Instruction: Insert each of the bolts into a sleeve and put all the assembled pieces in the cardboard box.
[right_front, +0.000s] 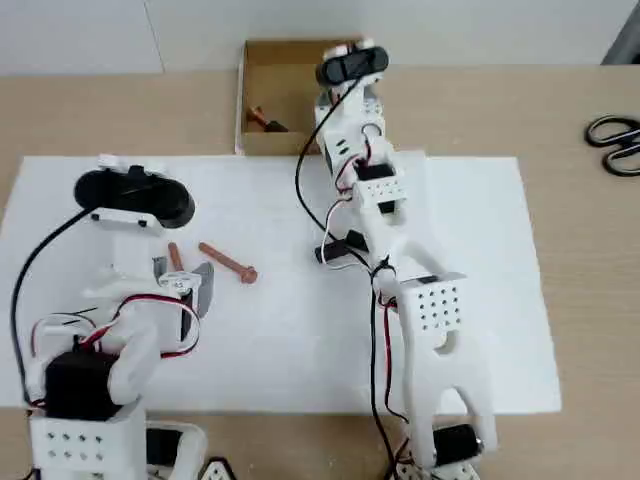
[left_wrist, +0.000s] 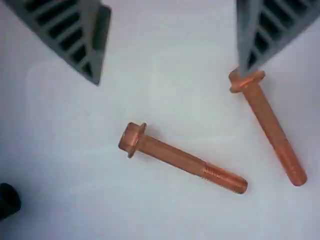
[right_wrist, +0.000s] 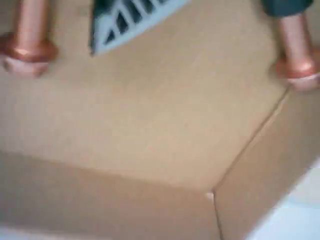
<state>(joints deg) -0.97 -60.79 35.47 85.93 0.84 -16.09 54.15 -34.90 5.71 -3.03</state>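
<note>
Two copper bolts lie on the white sheet (right_front: 300, 340). One bolt (left_wrist: 182, 159) (right_front: 228, 263) lies free. The other bolt (left_wrist: 270, 125) (right_front: 175, 258) has its head below one grey fingertip (left_wrist: 247, 65). My left gripper (left_wrist: 170, 72) (right_front: 182, 275) hangs open above them, holding nothing. My right gripper (right_front: 345, 95) is down inside the cardboard box (right_front: 255, 60). There a bolt (right_wrist: 27, 35) and a bolt with a dark sleeve (right_wrist: 292, 45) show against the box floor (right_wrist: 165, 115). From above, a copper piece (right_front: 262, 120) lies in the box.
A black rounded thing (left_wrist: 6, 200) shows at the edge of the left wrist view. Scissors (right_front: 615, 140) lie at the table's far right. The right arm stretches across the sheet's middle toward the box.
</note>
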